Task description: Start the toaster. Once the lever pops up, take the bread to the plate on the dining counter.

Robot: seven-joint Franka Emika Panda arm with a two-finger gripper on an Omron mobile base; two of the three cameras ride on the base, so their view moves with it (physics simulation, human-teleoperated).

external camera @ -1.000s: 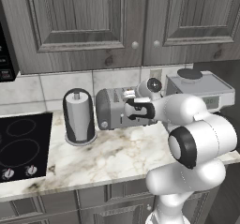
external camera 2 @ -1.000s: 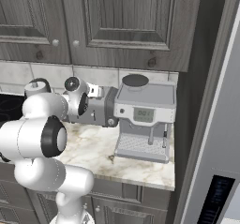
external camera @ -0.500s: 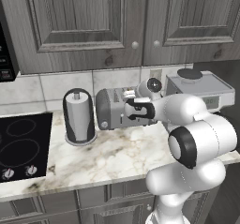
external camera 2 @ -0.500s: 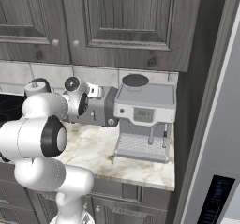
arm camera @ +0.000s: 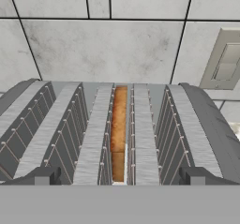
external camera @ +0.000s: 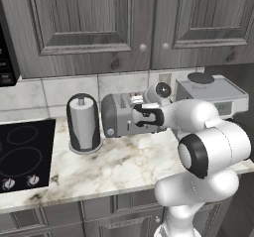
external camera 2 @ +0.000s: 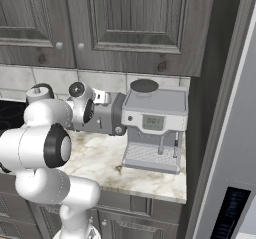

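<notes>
Toaster (external camera: 119, 114) slot hides most bread (arm camera: 119, 129).

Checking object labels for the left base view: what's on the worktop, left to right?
Black cooktop → paper-towel holder → toaster → coffee machine.

White arm bent forward and low, wrist level, gripper (arm camera: 120, 176) jaws spread wide, holding nothing, fingertips (arm camera: 43, 175) apart.
</notes>
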